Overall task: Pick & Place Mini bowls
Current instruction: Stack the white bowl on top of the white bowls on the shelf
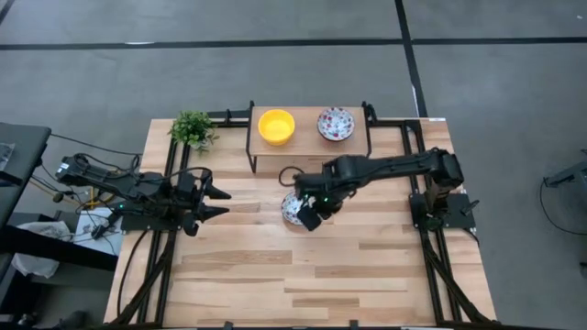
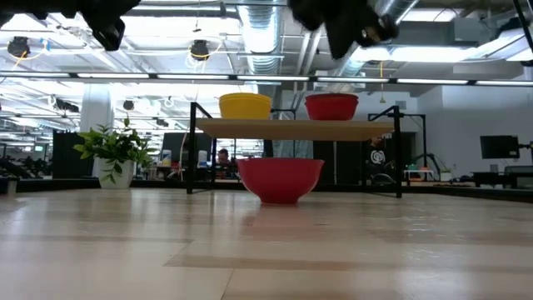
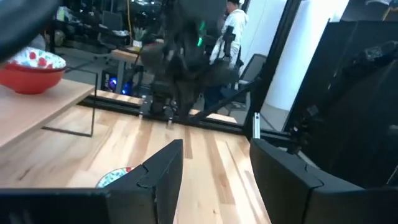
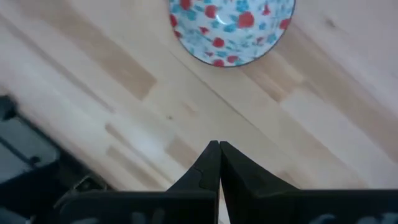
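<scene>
The right pincer (image 4: 219,163), fingers pressed together, hovers beside the floral bowl (image 4: 231,28); it should spread them over 1 rim before descending.

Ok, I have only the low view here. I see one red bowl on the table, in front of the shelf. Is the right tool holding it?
Observer: No. The right tool is shut on nothing, above the table. The bowl lies free just ahead of it.
Operator: And is this bowl red inside also?
Observer: No. Inside it is white with red and blue flowers.
Operator: Where is the left tool? I cannot find it.
Observer: The left tool is open, over the table's left side, well apart from the bowl.
</scene>
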You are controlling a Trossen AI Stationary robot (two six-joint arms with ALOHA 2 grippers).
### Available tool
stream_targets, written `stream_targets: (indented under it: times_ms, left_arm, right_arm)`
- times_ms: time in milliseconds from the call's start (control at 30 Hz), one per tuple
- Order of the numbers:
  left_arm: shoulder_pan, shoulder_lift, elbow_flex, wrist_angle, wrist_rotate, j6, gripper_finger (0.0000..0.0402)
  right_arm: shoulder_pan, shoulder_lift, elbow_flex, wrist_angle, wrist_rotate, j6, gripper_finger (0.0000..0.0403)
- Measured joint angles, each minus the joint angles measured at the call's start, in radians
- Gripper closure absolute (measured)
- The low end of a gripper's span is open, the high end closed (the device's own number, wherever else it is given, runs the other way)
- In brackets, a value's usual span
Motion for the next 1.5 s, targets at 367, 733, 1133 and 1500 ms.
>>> stream_targets:
  times_ms: [367, 733, 1133, 1500]
  left_arm:
    - [0.000, -0.093, -0.004, -0.093, 0.050, 0.044, 0.0215]
    - [0.000, -0.235, -0.097, -0.095, 0.087, 0.044, 0.0215]
    - [0.000, -0.250, -0.101, -0.099, 0.088, 0.046, 0.0215]
    - [0.000, -0.250, -0.102, -0.106, 0.088, 0.047, 0.0215]
  right_arm:
    - [-0.005, -0.032, -0.315, 0.353, -0.011, 0.184, 0.0403]
    - [-0.049, -0.017, -0.415, 0.455, 0.033, 0.308, 0.0403]
    - [-0.079, -0.016, -0.415, 0.454, 0.056, 0.334, 0.0342]
    - [-0.088, -0.016, -0.431, 0.438, 0.106, 0.351, 0.0301]
